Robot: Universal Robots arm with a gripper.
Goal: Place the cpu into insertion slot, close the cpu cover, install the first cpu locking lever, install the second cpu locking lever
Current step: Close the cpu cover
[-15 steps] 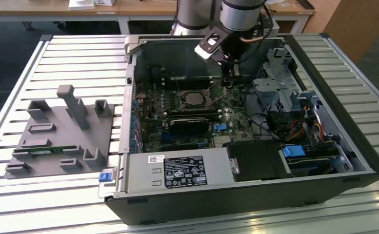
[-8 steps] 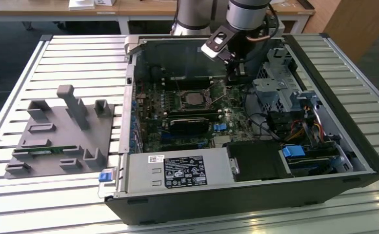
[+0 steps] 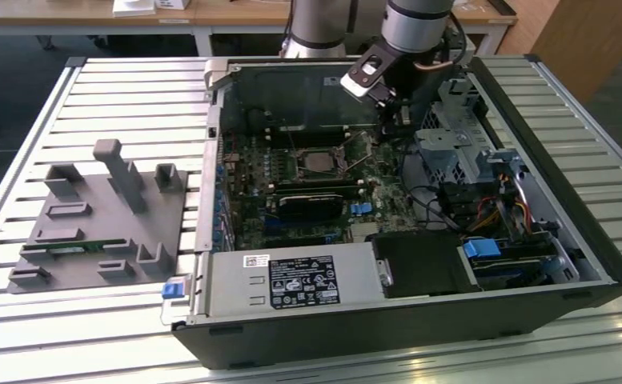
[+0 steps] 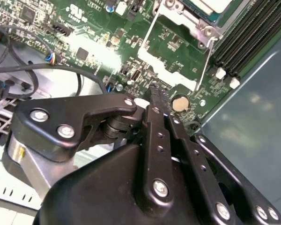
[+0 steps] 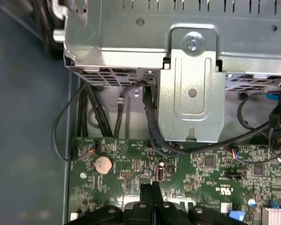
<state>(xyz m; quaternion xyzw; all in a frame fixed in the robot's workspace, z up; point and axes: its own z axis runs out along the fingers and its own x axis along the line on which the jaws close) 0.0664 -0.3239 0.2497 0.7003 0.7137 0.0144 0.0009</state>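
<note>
The cpu (image 4: pixel 218 3) sits in the insertion slot (image 3: pixel 295 162), near the middle of the motherboard (image 4: pixel 84 47). In the second wrist view I see its pale top inside the silvery frame of the cpu cover (image 4: pixel 195 19). The cover seems to lie down over the chip, though I cannot be fully sure.

My gripper (image 4: pixel 155 93) has its two fingers pressed together, with nothing between them. It is low over the green board, just beside the round coin battery (image 4: pixel 179 103) and a little apart from the socket, on the exterior view's right of it. Whether the tip touches the board, I cannot tell.

Two thin wire levers run out from the socket. One lever (image 4: pixel 147 33) is on the side away from the long black memory slots (image 4: pixel 243 37), and the other lever (image 4: pixel 205 63) is on the side near them. Both seem to me not yet hooked, so I judge that the step in hand is the first locking lever. This move asks for a closed tip that meets the thin wire from the side. It must press the wire down and under its catch without slipping onto the small parts around.
</note>
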